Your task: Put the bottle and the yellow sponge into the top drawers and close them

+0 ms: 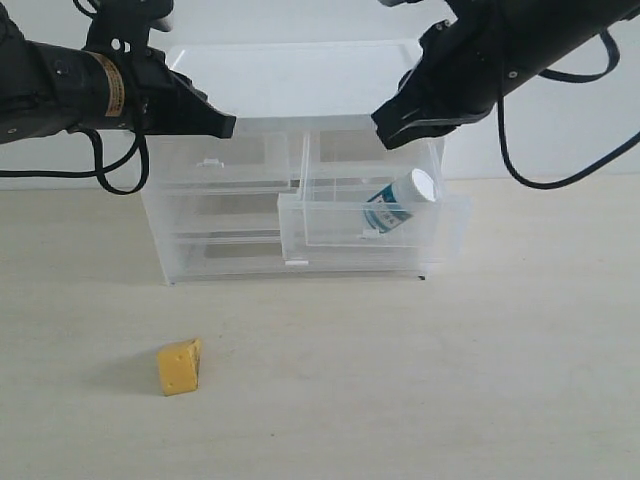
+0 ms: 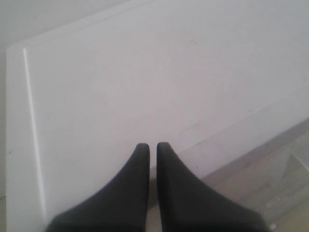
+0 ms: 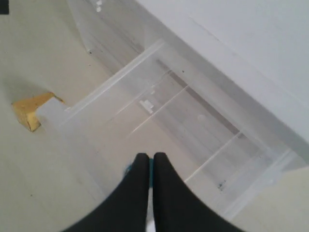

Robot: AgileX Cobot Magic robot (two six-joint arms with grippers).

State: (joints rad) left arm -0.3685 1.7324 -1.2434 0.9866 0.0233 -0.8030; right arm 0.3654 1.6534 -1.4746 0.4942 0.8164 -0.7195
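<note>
The bottle (image 1: 400, 200), with its white cap, teal body and white label, lies tilted inside the right top drawer (image 1: 340, 225), which is pulled out. My right gripper (image 1: 386, 128) hangs shut and empty just above that drawer. In the right wrist view only a teal sliver of the bottle (image 3: 151, 171) shows between the shut fingers of the gripper (image 3: 150, 157). The left top drawer (image 1: 225, 165) is pushed in. My left gripper (image 1: 226, 126) is shut and empty over the cabinet's white top (image 2: 145, 72), as the left wrist view also shows (image 2: 153, 146). The yellow sponge (image 1: 180, 367) (image 3: 31, 110) lies on the table in front of the cabinet.
The translucent cabinet (image 1: 290, 75) stands at the back of a pale table (image 1: 450, 380), against a white wall. Two full-width drawers sit below the top ones, and a white clip handle (image 1: 296, 263) shows on the lowest. Black cables hang from both arms.
</note>
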